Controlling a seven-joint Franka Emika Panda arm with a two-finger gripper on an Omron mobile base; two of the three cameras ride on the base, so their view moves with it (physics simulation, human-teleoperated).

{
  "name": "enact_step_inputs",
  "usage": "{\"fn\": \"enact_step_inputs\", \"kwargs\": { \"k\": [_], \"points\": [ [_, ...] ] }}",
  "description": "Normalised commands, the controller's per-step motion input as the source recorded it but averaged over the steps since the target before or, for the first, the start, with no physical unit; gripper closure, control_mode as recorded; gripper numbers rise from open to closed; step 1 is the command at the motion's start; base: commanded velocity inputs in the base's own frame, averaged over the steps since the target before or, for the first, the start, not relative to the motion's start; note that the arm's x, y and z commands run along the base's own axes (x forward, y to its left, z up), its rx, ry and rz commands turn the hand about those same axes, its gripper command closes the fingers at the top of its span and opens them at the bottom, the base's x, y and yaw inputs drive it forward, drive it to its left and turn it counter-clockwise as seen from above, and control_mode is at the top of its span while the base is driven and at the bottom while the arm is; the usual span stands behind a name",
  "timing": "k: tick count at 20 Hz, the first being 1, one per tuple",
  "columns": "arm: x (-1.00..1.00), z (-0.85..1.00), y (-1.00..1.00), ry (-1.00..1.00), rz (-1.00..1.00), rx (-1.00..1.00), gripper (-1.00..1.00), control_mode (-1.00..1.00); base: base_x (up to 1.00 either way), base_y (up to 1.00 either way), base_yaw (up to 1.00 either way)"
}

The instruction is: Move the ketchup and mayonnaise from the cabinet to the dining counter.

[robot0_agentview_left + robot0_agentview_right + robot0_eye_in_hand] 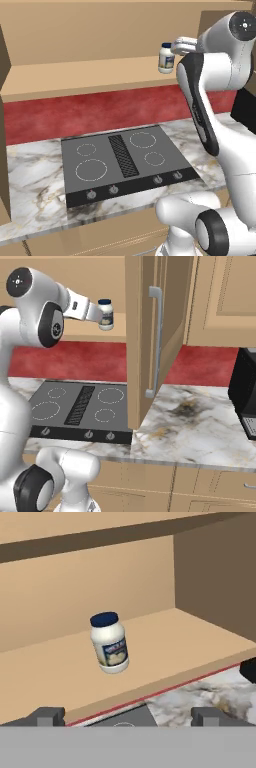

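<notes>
The pincer (127, 716) is spread wide, with nothing between its fingertips (47, 716); both tips stand far apart at the lower edge of the hand view, and neither touches anything. The mayonnaise jar (109, 643) stands ahead of the pincer, slightly toward the left tip, upright on the lower shelf (165, 647) of the open cabinet (75, 40); it rests close to the shelf's front edge and is apart from both tips.

In the left base view the jar (166, 58) sits on the shelf just beside the end of the arm, to its left; in the right base view the jar (105, 314) appears directly at the end of the arm, though contact cannot be confirmed from that angle. The jar is white with a dark blue lid and a dark blue label with a pale picture on it.

Beyond the right tip, the cabinet's side wall (215, 577) closes off the shelf; above the jar runs a second shelf (100, 532). Below the pincer lie the marble worktop (30, 170) and the black cooktop (122, 162) with its four rings and front knobs; behind the cooktop runs a red wall strip (90, 112). To the right of the pincer, the open cabinet door (150, 341) stands edge-on with a long silver handle (157, 341); a dark appliance (245, 396) sits at the far right of the worktop.
</notes>
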Motion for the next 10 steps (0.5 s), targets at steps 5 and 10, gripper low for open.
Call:
{"fn": "enact_step_inputs", "kwargs": {
  "k": [5, 10],
  "points": [
    [0.42, 0.01, 0.0, 0.03, 0.05, 0.02, -1.0, -1.0, 0.0, 0.0, 0.0],
    [0.4, 0.0, 0.0, 0.01, 0.08, 0.0, -1.0, -1.0, 0.0, 0.0, 0.0]
  ]
}}
